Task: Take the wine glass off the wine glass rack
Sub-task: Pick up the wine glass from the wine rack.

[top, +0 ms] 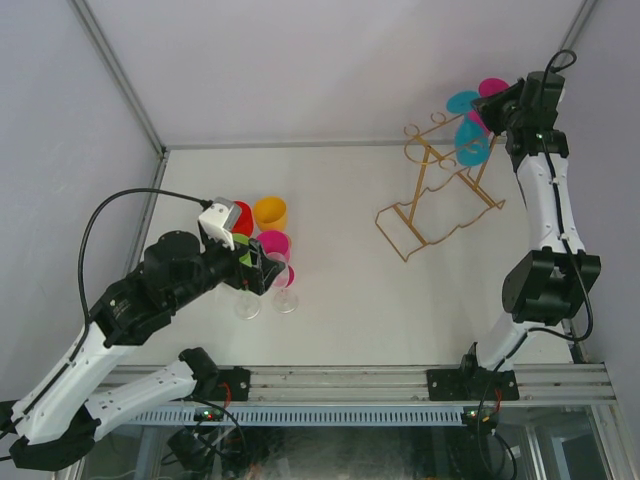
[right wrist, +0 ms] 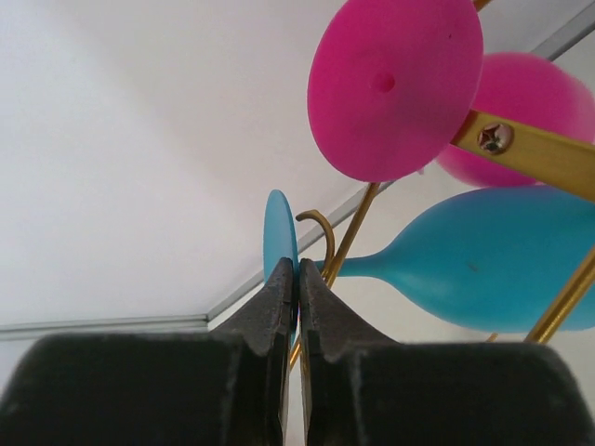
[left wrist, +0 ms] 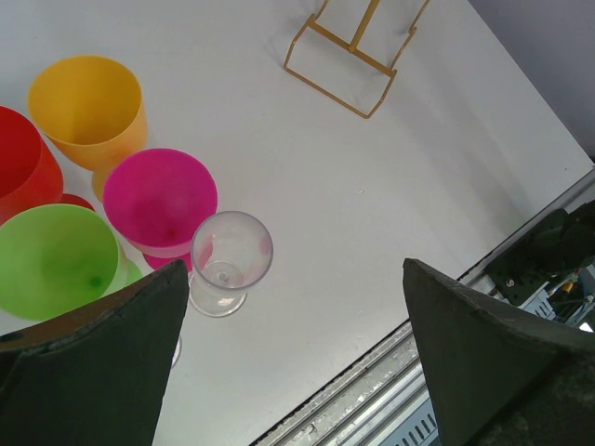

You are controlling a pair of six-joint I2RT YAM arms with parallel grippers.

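Right end effector pinched shut on the foot of the blue wine glass — it hangs on the gold rack, a pink glass just beside. Left end effector gapes wide above coloured cups.

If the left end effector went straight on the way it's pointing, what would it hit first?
Probably bare table, beside the clear wine glass. The left end effector is open, and one finger might clip that glass; depth is hard to judge.
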